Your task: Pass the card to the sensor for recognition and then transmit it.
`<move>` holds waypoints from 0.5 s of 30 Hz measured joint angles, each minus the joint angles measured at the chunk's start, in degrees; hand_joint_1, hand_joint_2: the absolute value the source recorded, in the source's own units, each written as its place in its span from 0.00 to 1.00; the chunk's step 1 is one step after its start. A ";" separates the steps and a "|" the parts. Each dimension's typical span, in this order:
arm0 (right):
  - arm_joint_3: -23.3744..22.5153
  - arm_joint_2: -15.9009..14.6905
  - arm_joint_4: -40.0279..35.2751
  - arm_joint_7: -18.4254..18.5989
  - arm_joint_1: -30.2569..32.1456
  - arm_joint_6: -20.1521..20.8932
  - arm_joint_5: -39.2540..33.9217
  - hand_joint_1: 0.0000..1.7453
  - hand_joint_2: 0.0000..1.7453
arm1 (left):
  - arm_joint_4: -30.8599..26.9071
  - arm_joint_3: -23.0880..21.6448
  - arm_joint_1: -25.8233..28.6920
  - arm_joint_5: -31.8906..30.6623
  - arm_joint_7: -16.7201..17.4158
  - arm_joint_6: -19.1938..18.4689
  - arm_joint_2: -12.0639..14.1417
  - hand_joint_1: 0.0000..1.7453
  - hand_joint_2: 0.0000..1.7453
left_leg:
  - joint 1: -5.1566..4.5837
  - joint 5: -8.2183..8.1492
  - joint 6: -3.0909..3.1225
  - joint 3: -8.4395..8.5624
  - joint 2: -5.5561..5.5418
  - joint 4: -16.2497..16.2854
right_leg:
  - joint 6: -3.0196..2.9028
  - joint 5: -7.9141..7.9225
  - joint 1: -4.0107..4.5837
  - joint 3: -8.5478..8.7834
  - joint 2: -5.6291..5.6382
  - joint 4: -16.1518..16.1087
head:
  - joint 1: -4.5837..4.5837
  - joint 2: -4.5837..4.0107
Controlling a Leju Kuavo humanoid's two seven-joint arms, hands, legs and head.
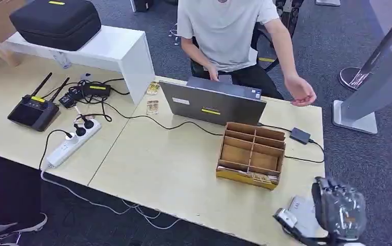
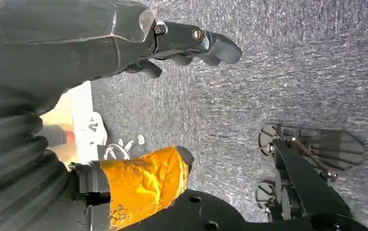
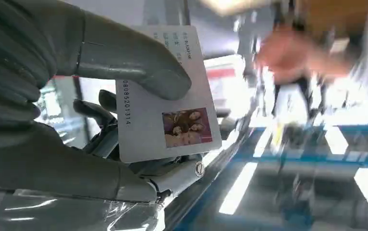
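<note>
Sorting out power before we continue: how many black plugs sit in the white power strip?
2: one black plug and a second beside it, both at the far end of the white power strip.

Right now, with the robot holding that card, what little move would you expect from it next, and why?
Probably lifting the card up and forward toward the person's open hand. The right hand pinches the card low at the table's near corner, while the person reaches out over the far edge beside the laptop. I cannot tell which item is the sensor.
</note>
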 joint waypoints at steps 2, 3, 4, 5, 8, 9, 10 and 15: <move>0.57 -0.76 -1.31 2.60 -5.24 2.44 -0.52 1.00 1.00 | 0.00 0.00 -0.08 -0.42 0.02 -0.15 0.02 0.00 1.00 | 0.02 0.07 0.08 -0.06 -0.02 0.00 | -0.02 0.03 0.01 0.01 -0.06 0.00 | 0.04 0.00; 0.94 -0.96 -1.31 3.46 -7.86 3.46 -0.71 1.00 1.00 | 0.00 0.00 -0.04 -0.63 0.00 -0.35 0.00 0.00 1.00 | 0.02 0.13 0.07 -0.08 -0.04 0.00 | 0.01 0.07 0.01 0.00 -0.07 0.01 | 0.07 0.00; 1.31 -1.05 -1.07 4.01 -9.96 4.68 -1.07 1.00 1.00 | 0.00 0.00 -0.04 -0.87 0.00 -0.44 0.00 0.00 1.00 | 0.01 0.15 0.07 -0.09 -0.03 0.00 | -0.04 0.12 0.01 -0.06 -0.04 0.03 | 0.02 0.00; 1.31 -1.05 -1.07 4.01 -9.96 4.68 -1.07 1.00 1.00 | 0.00 0.00 -0.04 -0.87 0.00 -0.44 0.00 0.00 1.00 | 0.01 0.15 0.07 -0.09 -0.03 0.00 | -0.04 0.12 0.01 -0.06 -0.04 0.03 | 0.02 0.00; 1.42 -1.07 -0.96 4.13 -10.51 5.03 -1.16 1.00 1.00 | 0.00 0.00 -0.04 -0.92 0.00 -0.46 0.00 0.00 1.00 | 0.01 0.15 0.07 -0.09 -0.03 0.00 | -0.06 0.13 0.01 -0.08 -0.03 0.03 | 0.00 0.00; 3.02 -1.07 2.07 5.99 -17.79 9.18 -1.22 1.00 1.00 | 0.00 0.00 -0.20 -1.64 -0.04 -0.68 -0.11 0.00 1.00 | 0.04 0.23 -0.04 -0.14 0.05 0.00 | -0.06 0.22 0.01 -0.16 0.04 0.06 | 0.02 0.00; 5.23 -0.87 11.49 7.49 -26.27 9.50 -0.87 1.00 1.00 | 0.00 0.00 -0.45 -2.25 -0.57 -0.79 -0.42 0.00 1.00 | 0.06 0.33 0.01 -0.16 -0.06 0.00 | -0.09 0.25 0.01 -0.15 -0.08 0.06 | 0.04 0.00; 7.49 0.74 23.33 8.71 -33.35 9.26 -1.17 1.00 1.00 | 0.00 -0.02 -0.54 -2.91 -0.57 -0.70 -0.81 0.00 1.00 | 0.07 0.37 0.00 -0.21 -0.17 -0.01 | -0.10 0.26 0.02 -0.20 -0.14 0.08 | 0.02 0.00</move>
